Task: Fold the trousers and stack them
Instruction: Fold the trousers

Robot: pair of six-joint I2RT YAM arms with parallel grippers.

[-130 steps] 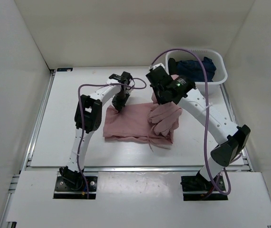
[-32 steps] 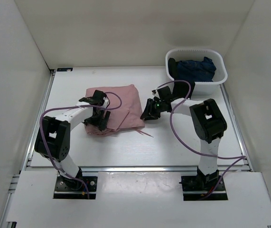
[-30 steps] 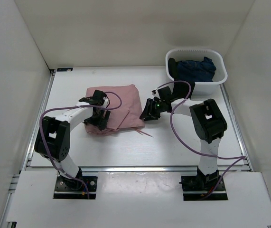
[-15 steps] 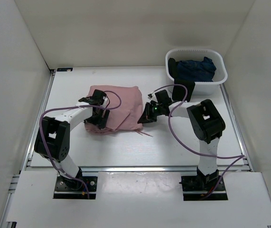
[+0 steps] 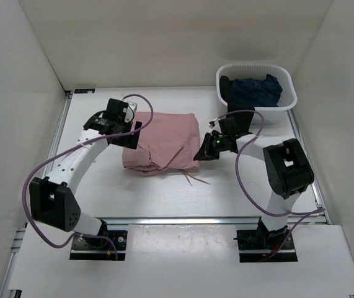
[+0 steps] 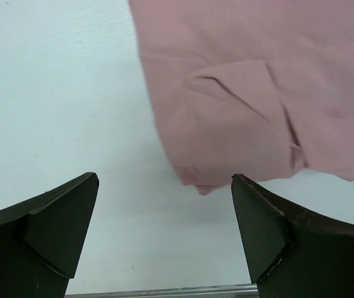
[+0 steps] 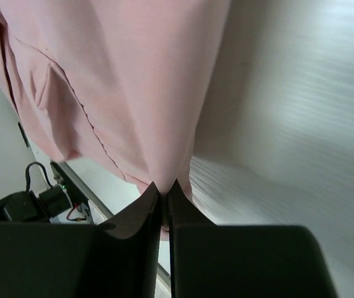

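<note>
Fingers (image 7: 136, 217) of my right gripper (image 7: 164, 185) are pinching the dusty-pink thin-fabric trousers' (image 5: 164, 139) right edge, and my left gripper (image 6: 163, 181) is hovering, spread wide. The trousers are lying folded mid-way across the white table (image 5: 238, 186), so I'm judging only stacking remains.

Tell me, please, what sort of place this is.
Most likely a robotics lab work cell, not a home: plain white walls box in a white table, a left arm and right arm are bolted at its near edge, and folded pink trousers lie near a basket.
</note>
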